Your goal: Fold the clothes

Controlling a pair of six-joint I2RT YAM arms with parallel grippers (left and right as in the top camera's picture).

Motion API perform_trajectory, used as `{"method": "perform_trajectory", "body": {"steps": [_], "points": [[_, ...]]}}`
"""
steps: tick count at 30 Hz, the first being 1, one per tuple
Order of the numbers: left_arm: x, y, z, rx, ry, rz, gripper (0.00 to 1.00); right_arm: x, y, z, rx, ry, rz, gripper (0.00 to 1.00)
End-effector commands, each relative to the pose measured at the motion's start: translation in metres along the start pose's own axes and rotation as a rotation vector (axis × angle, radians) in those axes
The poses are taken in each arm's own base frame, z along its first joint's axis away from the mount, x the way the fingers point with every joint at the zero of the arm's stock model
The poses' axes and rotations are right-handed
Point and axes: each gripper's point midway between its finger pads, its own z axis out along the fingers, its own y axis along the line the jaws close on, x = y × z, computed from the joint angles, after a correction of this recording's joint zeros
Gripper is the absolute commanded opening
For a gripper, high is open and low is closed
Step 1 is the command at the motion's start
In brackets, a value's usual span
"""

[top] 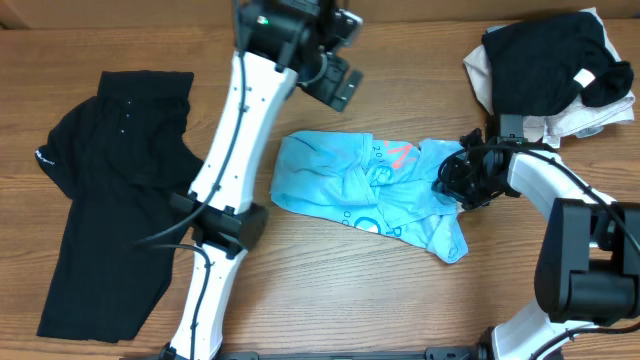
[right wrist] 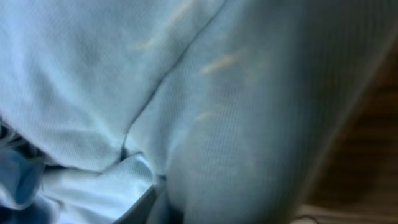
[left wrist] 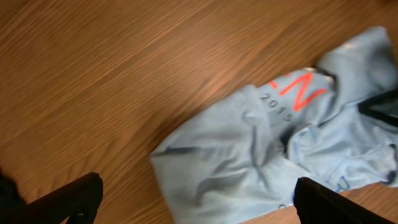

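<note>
Blue T-shirt (top: 330,180) lies crumpled mid-table, right hand (top: 462,180) down on its right edge.
The shirt sits bunched on the wooden table (top: 330,300), lettering and a red mark showing on top. The right hand is buried in the fabric, cloth fills its own camera, and I cannot tell whether it is pinching anything. Left hand (top: 338,80) hangs over the shirt's far side, fingers (left wrist: 68,199) spread wide. A black garment (top: 110,200) lies flat at left, and a black-and-white pile (top: 550,65) sits far right.
</note>
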Motion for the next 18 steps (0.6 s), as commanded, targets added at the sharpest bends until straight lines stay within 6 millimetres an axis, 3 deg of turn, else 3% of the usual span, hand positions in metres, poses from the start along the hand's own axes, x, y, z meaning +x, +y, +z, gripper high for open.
{"method": "perform_trajectory", "body": {"steps": [1, 7, 9, 13, 18], "points": [[0.0, 0.015, -0.013, -0.009, -0.024, -0.045, 1.0, -0.006, -0.018, -0.006, 0.067, -0.037, 0.065, 0.07], [0.005, 0.041, -0.016, -0.032, -0.021, -0.094, 1.0, -0.014, -0.051, -0.023, 0.071, -0.054, 0.179, 0.04], [0.007, 0.054, -0.017, -0.052, -0.02, -0.114, 1.0, -0.017, -0.073, -0.041, 0.084, -0.05, 0.221, 0.04], [0.01, 0.068, -0.019, -0.08, -0.018, -0.136, 1.0, -0.027, -0.095, -0.07, 0.086, -0.076, 0.301, 0.04], [0.013, 0.082, -0.021, -0.092, -0.019, -0.162, 1.0, -0.041, -0.079, -0.103, 0.06, -0.084, 0.233, 0.04]]}}
